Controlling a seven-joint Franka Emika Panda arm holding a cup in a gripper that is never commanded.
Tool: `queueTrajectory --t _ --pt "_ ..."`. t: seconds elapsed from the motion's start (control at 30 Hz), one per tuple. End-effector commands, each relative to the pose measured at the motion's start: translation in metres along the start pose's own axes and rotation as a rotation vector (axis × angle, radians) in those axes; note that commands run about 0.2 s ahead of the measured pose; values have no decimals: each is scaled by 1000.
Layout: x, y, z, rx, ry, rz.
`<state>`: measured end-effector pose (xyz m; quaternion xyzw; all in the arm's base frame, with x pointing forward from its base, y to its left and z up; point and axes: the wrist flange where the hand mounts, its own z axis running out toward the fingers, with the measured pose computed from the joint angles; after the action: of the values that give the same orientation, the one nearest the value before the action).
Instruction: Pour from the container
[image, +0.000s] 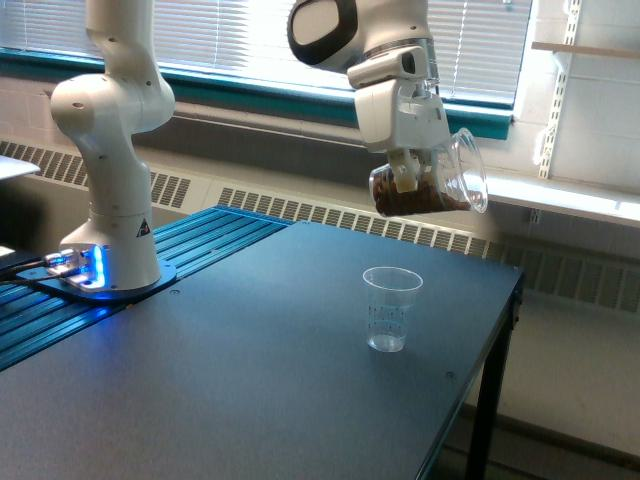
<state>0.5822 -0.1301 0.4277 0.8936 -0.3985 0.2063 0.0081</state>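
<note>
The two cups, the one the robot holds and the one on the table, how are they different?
The held cup is tipped on its side in the gripper, up in the air; the table cup stands upright on the table. The held cup has brown stuff inside; the table cup looks empty. The held cup has a wide flared rim and plain walls; the table cup is narrower with printed marks. Both are clear plastic.

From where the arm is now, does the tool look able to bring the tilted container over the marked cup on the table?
Probably yes. The tool holds the container above the marked cup, with nothing between them.
</note>
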Motion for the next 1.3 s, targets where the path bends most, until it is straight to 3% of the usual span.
queueTrajectory --t 0.03,0.23,0.47,0.67,0.9,1.3 --pt "15 3 -47 93 44 23" --pt "11 1 -70 136 65 22" --pt "8 1 -115 194 109 20" --pt "-11 -6 -113 177 107 3" --pt "-27 -4 -101 142 70 -10" --pt "-51 -4 -89 71 70 -12"
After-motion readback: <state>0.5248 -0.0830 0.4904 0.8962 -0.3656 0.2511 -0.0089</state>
